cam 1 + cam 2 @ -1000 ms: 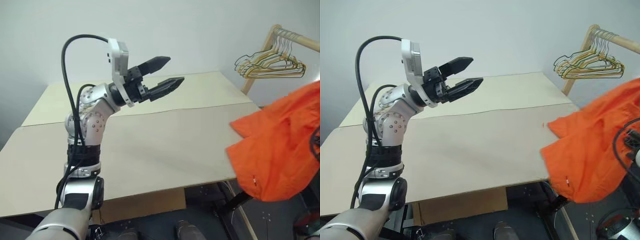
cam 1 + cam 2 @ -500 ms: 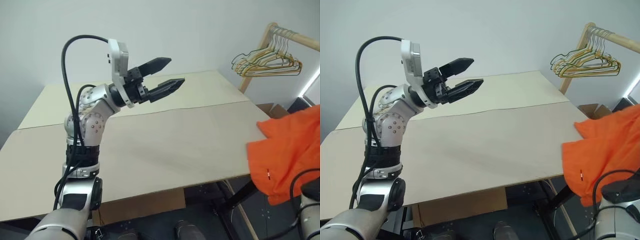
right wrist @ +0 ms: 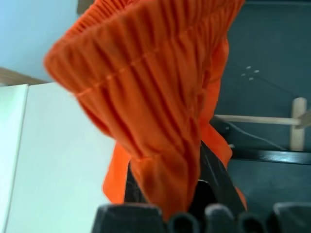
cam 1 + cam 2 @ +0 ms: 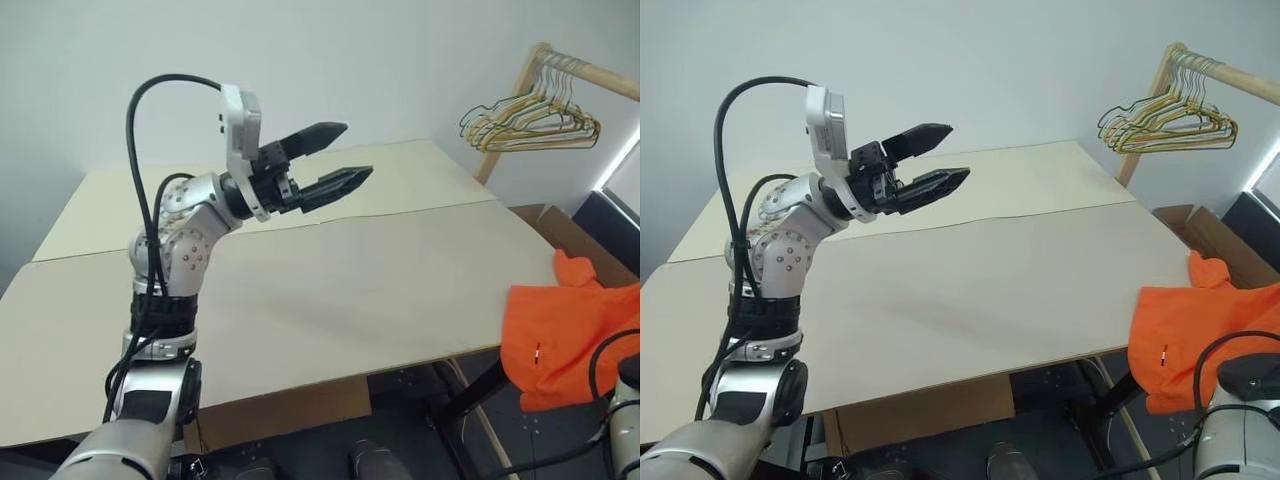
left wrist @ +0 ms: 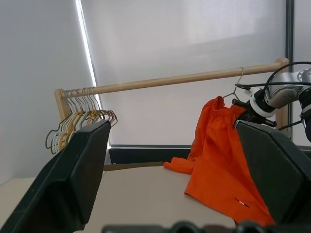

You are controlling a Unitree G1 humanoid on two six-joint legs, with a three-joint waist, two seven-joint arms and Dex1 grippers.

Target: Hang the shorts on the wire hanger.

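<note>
The bright orange shorts (image 4: 565,330) hang past the table's right edge. In the right wrist view their gathered waistband (image 3: 146,82) runs down between my right gripper's dark fingers (image 3: 219,187), which are shut on the fabric. From the left wrist view, my right gripper (image 5: 245,110) sits at the top edge of the hanging shorts (image 5: 218,150). The thin wire hanger (image 5: 238,83) sticks out above them, its hook reaching the wooden rod; the rest is hidden in the fabric. My left gripper (image 4: 357,150) is open and empty, raised over the table.
The beige table (image 4: 330,290) spans the middle. A wooden rack rod (image 4: 590,75) at the back right carries a bunch of yellow, green and tan hangers (image 4: 530,125). A cardboard box (image 4: 1205,230) stands on the floor beyond the table's right edge.
The shorts have swung right with my right arm, from over the table's right corner to beyond its edge. My left gripper has stayed in place, open.
</note>
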